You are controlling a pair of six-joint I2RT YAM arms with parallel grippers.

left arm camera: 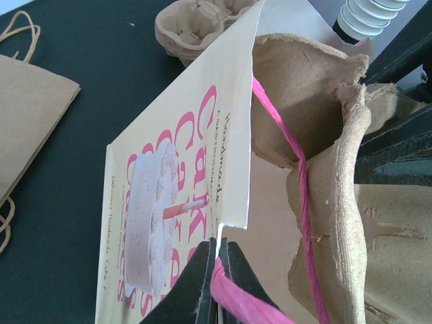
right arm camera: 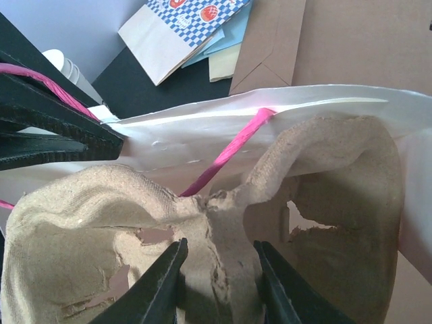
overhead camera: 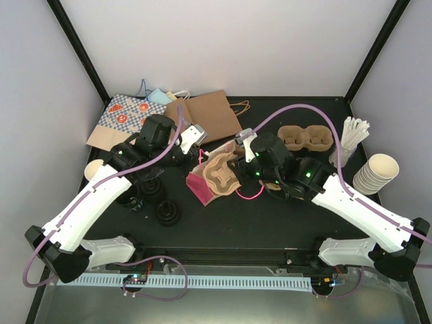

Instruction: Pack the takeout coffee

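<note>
Left arm: reaches from its base up the left side of the cake bag (left arm camera: 182, 182), with the wrist turned toward the bag's mouth.
Left gripper (left arm camera: 217, 253): closed tight, pinching the bag's pink handle (left arm camera: 233, 297) right at the paper rim.
Right arm: comes in from the right of the cake bag, with the elbow raised and the wrist angled down at the mouth.
Right gripper (right arm camera: 219, 246): jaws partly spread and clamped on the middle ridge of the pulp cup carrier (right arm camera: 337, 202).
Cup carrier: tilted, partly inside the cake bag's mouth, with a pink handle crossing in front of it.
Coffee cups (overhead camera: 167, 212): black-lidded, upright in a cluster on the desk (overhead camera: 270, 216), left of the cake bag beside the left arm and clear of the bag.
</note>
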